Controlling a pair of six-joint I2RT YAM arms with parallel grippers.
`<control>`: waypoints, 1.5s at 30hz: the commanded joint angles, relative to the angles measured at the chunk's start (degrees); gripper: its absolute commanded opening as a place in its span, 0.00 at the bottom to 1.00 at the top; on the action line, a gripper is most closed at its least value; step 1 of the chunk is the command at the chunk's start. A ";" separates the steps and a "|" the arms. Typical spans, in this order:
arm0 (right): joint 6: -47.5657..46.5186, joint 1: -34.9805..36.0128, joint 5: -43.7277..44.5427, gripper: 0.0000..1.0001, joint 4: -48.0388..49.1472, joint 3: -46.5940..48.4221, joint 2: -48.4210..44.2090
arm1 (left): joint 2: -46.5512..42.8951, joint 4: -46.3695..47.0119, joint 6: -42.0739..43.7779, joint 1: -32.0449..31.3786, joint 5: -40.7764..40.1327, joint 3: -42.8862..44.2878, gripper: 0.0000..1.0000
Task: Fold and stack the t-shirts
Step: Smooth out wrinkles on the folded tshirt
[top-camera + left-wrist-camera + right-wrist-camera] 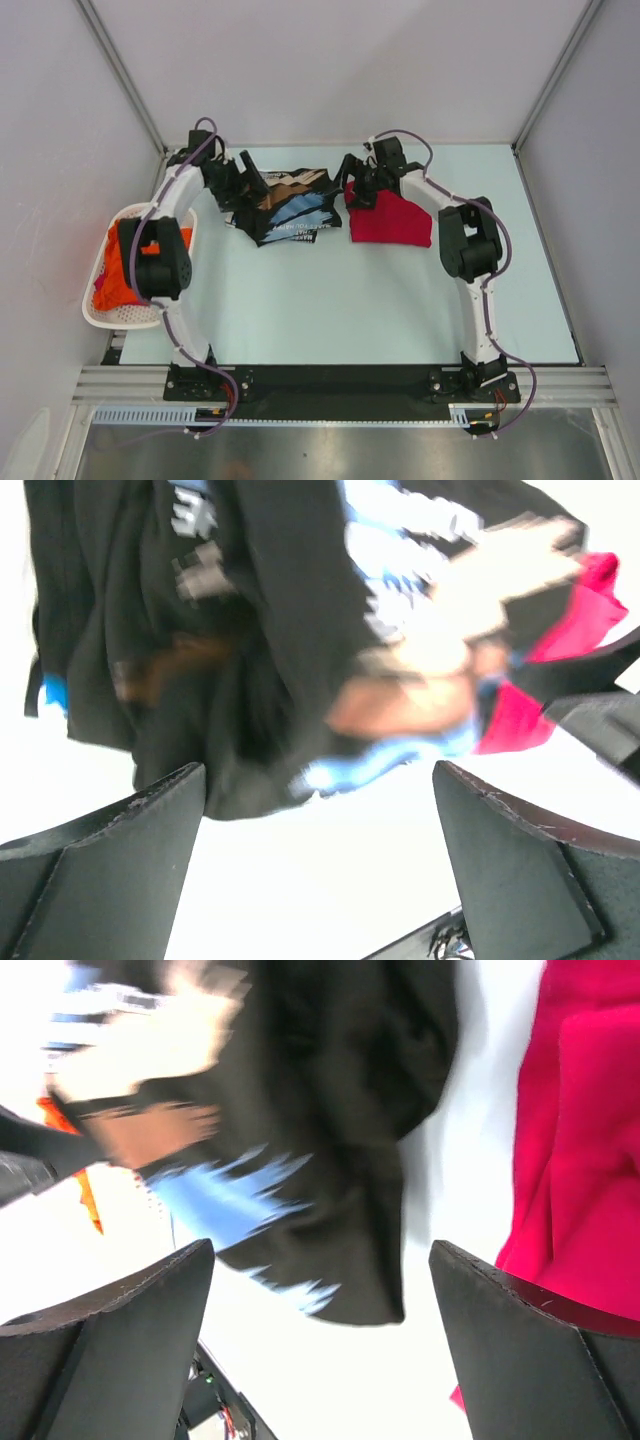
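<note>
Left gripper [318,780] — black t-shirt [270,600], print [400,535] blurred

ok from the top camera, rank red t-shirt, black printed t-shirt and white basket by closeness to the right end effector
1. red t-shirt, partly under the right end effector
2. black printed t-shirt, just left, almost a tie
3. white basket, far left table edge

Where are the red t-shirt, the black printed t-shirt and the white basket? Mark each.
red t-shirt [392,222], top view, middle of the cloth.
black printed t-shirt [292,214], top view, on its blue print.
white basket [108,316], top view, near rim.
</note>
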 commanded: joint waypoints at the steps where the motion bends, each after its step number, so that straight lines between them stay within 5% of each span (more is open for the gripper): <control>1: -2.78 -1.70 1.84 0.95 0.11 -0.97 -8.96 | -11.85 3.44 -0.84 1.68 2.84 -5.38 1.00; 17: -1.72 -3.02 -0.27 0.94 1.87 -4.14 -10.82 | -15.56 8.25 -3.39 1.50 -3.66 -27.36 1.00; 33: -3.57 -5.48 -1.67 0.93 0.02 -6.69 -12.75 | -5.82 13.64 -4.01 0.71 -6.65 -14.72 0.98; 35: -3.74 -6.09 -1.76 0.93 -0.24 -7.22 -13.36 | -2.58 13.20 -4.09 -1.04 -5.78 -11.47 0.91; 37: -4.10 -6.53 -1.85 0.93 -0.41 -7.83 -13.71 | -0.46 12.58 -3.74 -1.39 -5.16 -8.23 0.64; 38: -4.18 -6.97 -1.76 0.93 -0.59 -8.09 -13.89 | 0.86 12.41 -3.39 -1.40 -4.89 -7.34 0.49; 39: -4.27 -7.23 -1.85 0.93 -0.51 -8.44 -14.33 | 1.57 12.14 -3.22 -1.48 -4.98 -6.37 0.14; 40: -4.36 -7.50 -1.85 0.93 -0.59 -9.14 -14.59 | 2.10 11.44 -3.04 -1.57 -4.98 -4.36 0.00; 45: -4.36 -8.55 -1.76 0.93 -0.33 -10.91 -15.74 | 0.53 8.63 -1.02 -1.57 -6.37 0.40 0.00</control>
